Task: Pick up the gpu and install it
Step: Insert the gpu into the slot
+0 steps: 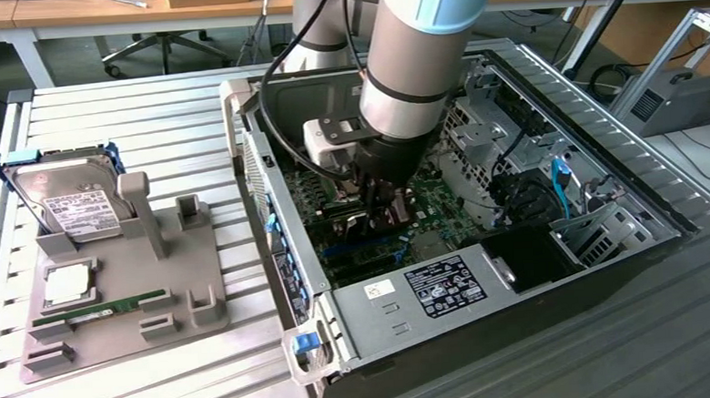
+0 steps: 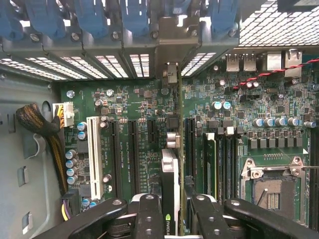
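In the wrist view you see the gpu (image 2: pixel 170 181) edge-on only, so its black face stays hidden. Its near end is cut off by the picture's edge, as is the gripper (image 2: pixel 174 201) whose jaws clamp it. You cannot tell whether the card's lower edge touches a slot. In the exterior view the arm (image 1: pixel 409 59) runs off the top edge and covers the motherboard slots behind it. The computer case (image 1: pixel 375 337) is cut off at the lower edge. The print on the hard drive (image 1: pixel 76 209) at centre left is too small to read.
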Available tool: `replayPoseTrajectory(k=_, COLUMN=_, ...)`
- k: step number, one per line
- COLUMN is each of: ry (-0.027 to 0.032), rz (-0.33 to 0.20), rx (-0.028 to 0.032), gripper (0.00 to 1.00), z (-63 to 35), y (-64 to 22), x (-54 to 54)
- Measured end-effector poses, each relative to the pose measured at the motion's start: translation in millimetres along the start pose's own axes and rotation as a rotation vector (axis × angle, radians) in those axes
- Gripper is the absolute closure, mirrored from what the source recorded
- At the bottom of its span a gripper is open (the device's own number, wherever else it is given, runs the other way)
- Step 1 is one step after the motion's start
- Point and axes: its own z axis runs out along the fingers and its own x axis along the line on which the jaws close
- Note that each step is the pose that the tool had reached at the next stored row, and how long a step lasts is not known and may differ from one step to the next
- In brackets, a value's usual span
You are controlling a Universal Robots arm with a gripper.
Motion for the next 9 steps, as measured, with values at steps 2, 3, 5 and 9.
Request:
replayPoseTrajectory(k=2, ry=0.0000, rz=0.000, rx=0.0004, gripper=0.73, z=0.0, y=1.0, x=0.0)
replayPoseTrajectory(k=3, ry=-0.0001, rz=0.000, rx=0.0006, gripper=0.73, z=0.0, y=1.5, x=0.0)
replayPoseTrajectory(k=5, ry=-0.0001, rz=0.000, rx=0.0007, gripper=0.73, z=0.1, y=1.8, x=0.0)
replayPoseTrajectory(k=9, ry=-0.0001, rz=0.000, rx=0.0007, gripper=0.73, z=0.0, y=2.0, x=0.5)
